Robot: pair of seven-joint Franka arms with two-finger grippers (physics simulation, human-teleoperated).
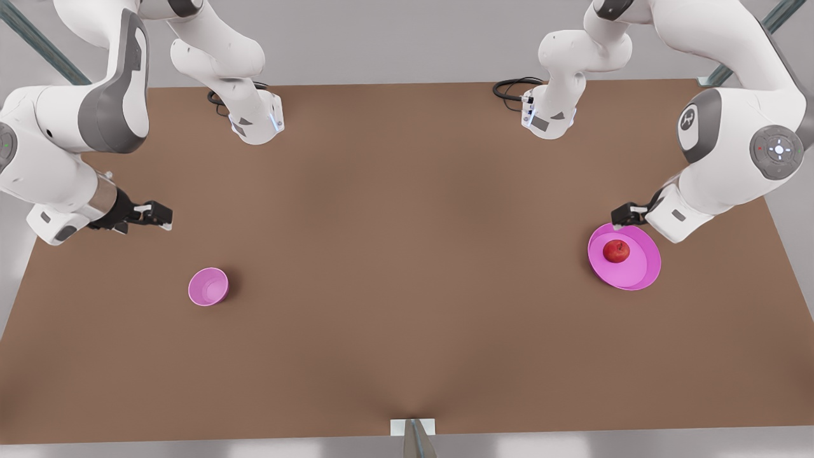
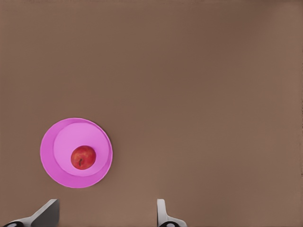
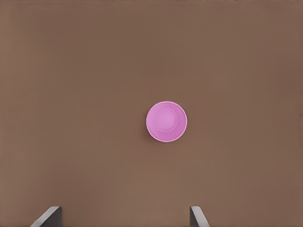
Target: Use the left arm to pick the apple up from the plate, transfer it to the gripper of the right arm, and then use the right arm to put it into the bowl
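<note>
The red apple (image 1: 615, 250) (image 2: 83, 157) lies on the magenta plate (image 1: 639, 270) (image 2: 49, 161) at the front view's right. My left gripper (image 1: 620, 217) (image 2: 106, 215) hovers above the plate's far rim, open, with nothing between its fingers. At the front view's left the small pink bowl (image 1: 208, 286) (image 3: 166, 122) stands empty on the brown table. High above and behind the bowl my right gripper (image 1: 159, 215) (image 3: 124, 216) hangs open and empty as well.
Both arm bases (image 1: 254, 117) (image 1: 550, 114) stand at the table's back edge, each with a black cable (image 1: 512, 88) beside it. A small white bracket (image 1: 413, 427) sits at the middle of the front edge. Bare brown tabletop (image 1: 407, 254) spans between bowl and plate.
</note>
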